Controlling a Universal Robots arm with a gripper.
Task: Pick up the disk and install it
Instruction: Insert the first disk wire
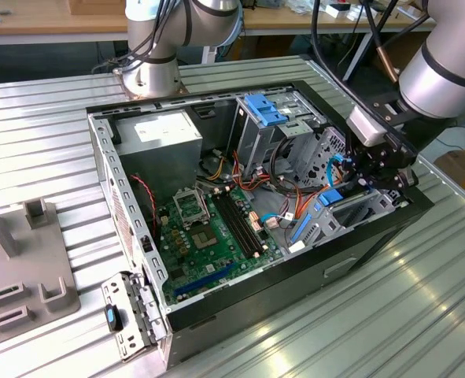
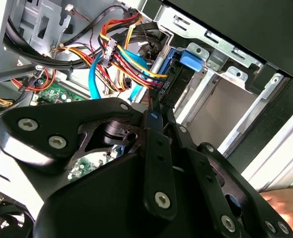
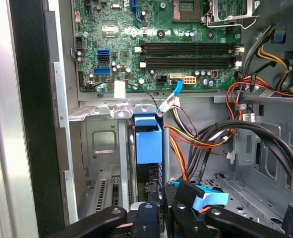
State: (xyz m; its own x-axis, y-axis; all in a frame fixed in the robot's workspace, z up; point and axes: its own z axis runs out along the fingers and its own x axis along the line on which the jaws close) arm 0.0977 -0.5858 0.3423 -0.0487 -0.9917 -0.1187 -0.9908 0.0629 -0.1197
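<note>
Holding one disk edge-on, jaws clamped: one end effector, at 3 o'clock of the one open case, exterior view.

Black disk w/ blue rails, on edge in drive bay.

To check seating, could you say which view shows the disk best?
The first wrist view: the disk stands edge-on, blue rail facing. The second wrist view shows its end tab; the exterior view, a blue sliver.
</note>
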